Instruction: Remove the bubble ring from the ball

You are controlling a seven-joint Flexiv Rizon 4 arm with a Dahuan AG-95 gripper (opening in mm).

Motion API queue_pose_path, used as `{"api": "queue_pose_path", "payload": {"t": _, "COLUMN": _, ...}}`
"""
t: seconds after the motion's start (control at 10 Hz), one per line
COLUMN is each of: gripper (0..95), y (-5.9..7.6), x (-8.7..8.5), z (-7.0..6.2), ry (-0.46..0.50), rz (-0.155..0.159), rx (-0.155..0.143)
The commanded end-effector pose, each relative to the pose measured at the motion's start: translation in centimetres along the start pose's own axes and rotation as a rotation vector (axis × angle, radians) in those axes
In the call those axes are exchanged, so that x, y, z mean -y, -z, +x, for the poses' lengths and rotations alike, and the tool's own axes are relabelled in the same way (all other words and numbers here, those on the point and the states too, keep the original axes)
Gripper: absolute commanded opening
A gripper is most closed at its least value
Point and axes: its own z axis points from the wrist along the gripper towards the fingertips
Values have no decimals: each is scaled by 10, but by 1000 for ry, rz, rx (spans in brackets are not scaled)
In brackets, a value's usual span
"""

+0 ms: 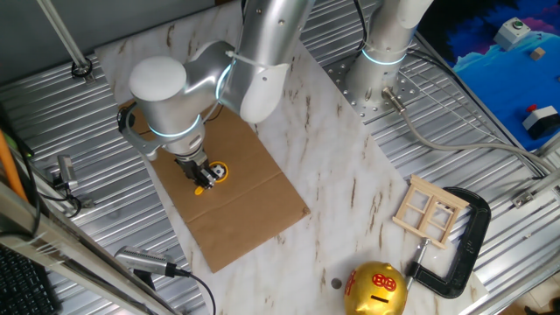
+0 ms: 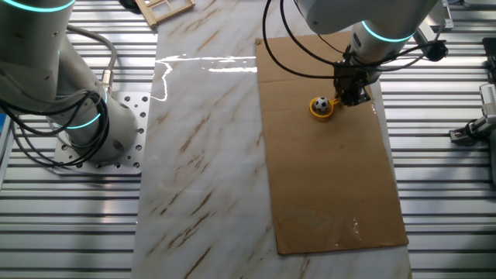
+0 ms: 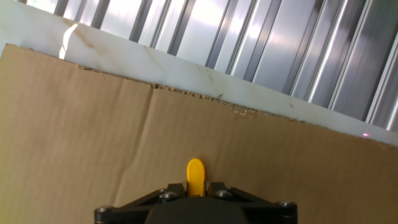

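Observation:
The yellow-orange bubble ring (image 2: 323, 111) lies on the brown cardboard sheet (image 2: 325, 178) with the tiny black-and-white ball (image 2: 320, 103) inside its hoop. My gripper (image 2: 346, 99) is down at the ring's handle and shut on it. In the hand view the yellow handle tip (image 3: 195, 175) sticks out between the two black jaws, which press its sides; the hoop and ball are hidden there. In the one fixed view the ring (image 1: 213, 174) shows just under the gripper (image 1: 201, 178), the ball mostly visible.
A pale wooden window frame (image 1: 429, 211) and a black C-clamp (image 1: 468, 245) lie at the right. A shiny gold round bank (image 1: 376, 290) stands near the front edge. A second arm's base (image 2: 93, 124) is bolted beside the marble top.

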Motion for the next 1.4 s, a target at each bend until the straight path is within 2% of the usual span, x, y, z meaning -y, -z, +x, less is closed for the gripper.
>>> {"api": "queue_pose_path", "payload": {"t": 0.1, "gripper": 0, "y": 1, "x": 0, "z": 1, "ry": 0, "rz": 0, "rx": 0}}
{"api": "queue_pose_path", "payload": {"t": 1.4, "gripper": 0, "y": 15, "x": -1, "z": 4, "ry": -13, "rz": -8, "rx": -3}}
